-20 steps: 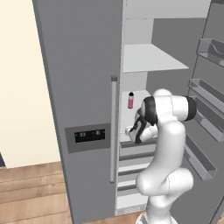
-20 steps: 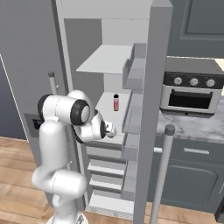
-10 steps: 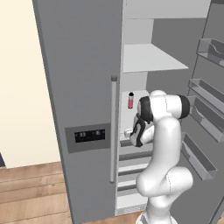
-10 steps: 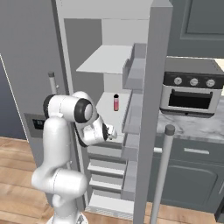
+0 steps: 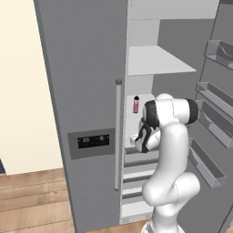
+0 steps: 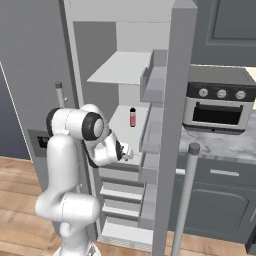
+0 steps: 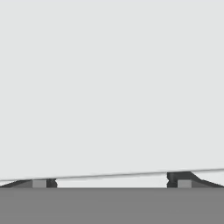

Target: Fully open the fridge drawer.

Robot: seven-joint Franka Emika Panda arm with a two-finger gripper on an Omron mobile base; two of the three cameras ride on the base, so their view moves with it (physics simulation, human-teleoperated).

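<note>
Now the claw (image 7: 111,183) is apart: in the hand view its two dark fingertips (image 7: 43,183) stand wide from each other at the bottom, and a plain pale surface is very close in front of them, with one thin grey edge line running just above the tips. From the left base view, the white arm (image 5: 170,150) bends forward and its hand reaches into the open fridge (image 5: 150,113), at the level just under the lower shelf (image 6: 127,131). The fridge drawer (image 5: 141,157) is the top one of the stack of grey drawers below this shelf; its front stands out a little further than the drawers under it, and the claw (image 6: 127,152) is at its upper front edge. I cannot tell if the fingers really touch it. A small red bottle (image 6: 132,117) stands upright on the lower shelf, behind the hand. On the right, a dark oven (image 6: 217,107) sits on a marbled worktop (image 6: 220,145).
</note>
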